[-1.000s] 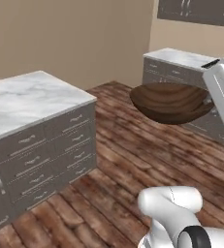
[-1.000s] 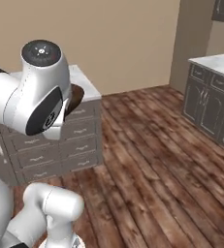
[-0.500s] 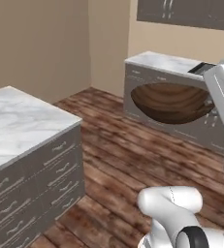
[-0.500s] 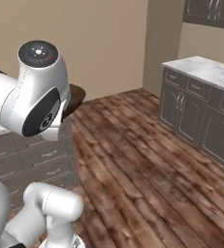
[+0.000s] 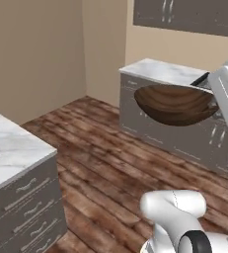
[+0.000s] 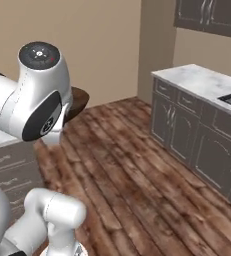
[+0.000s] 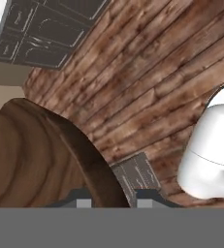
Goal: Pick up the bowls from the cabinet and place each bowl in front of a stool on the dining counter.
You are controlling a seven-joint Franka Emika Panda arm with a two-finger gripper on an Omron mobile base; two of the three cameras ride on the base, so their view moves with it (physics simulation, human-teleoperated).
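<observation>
The whole room slid sideways in the pictures because the base was turning, and the hand (image 7: 111, 203) kept pinching the rim of the brown bowl (image 5: 176, 104), held up over the floor (image 5: 110, 153), not yet at the desk (image 5: 9, 150).

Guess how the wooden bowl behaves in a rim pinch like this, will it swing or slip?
The wooden bowl looks rigid, so it probably won't flex. The gripper pinches only its rim, with the wide body hanging out to one side, so it may pivot or sag during base motion. The grained wood looks smooth, so some slip seems possible.
</observation>
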